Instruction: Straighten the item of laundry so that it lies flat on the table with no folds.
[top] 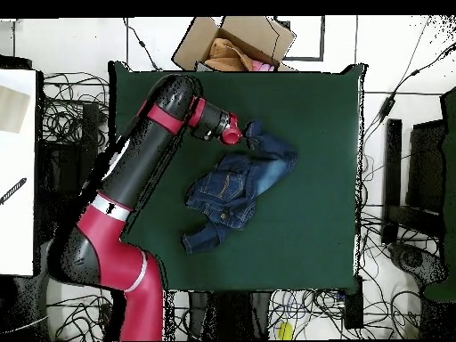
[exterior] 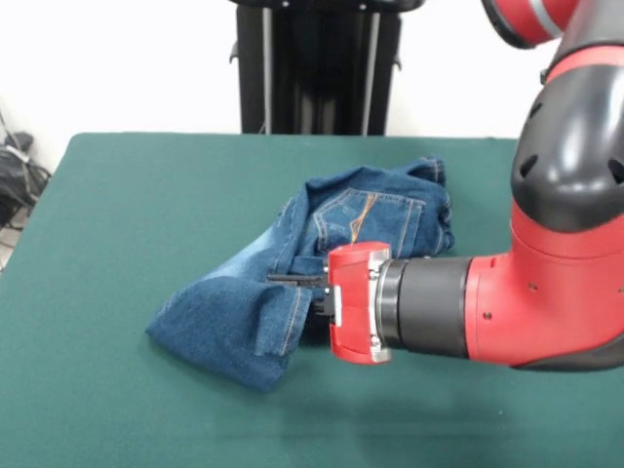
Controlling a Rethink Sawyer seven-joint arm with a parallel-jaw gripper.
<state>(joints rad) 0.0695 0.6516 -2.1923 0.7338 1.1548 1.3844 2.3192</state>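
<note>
You see the crumpled jeans [exterior: 292, 283] [top: 236, 191] bunched near the middle of the green table [exterior: 117, 224] [top: 312, 134], the red arm's gripper [exterior: 312, 291] [top: 242, 135] pressed against their folded edge, its fingers seemingly closed on denim, and still in view.

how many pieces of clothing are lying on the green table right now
1: the pair of jeans, crumpled near the middle of the table, with the gripper at one end. Anything beneath its folds would be hidden.
</note>
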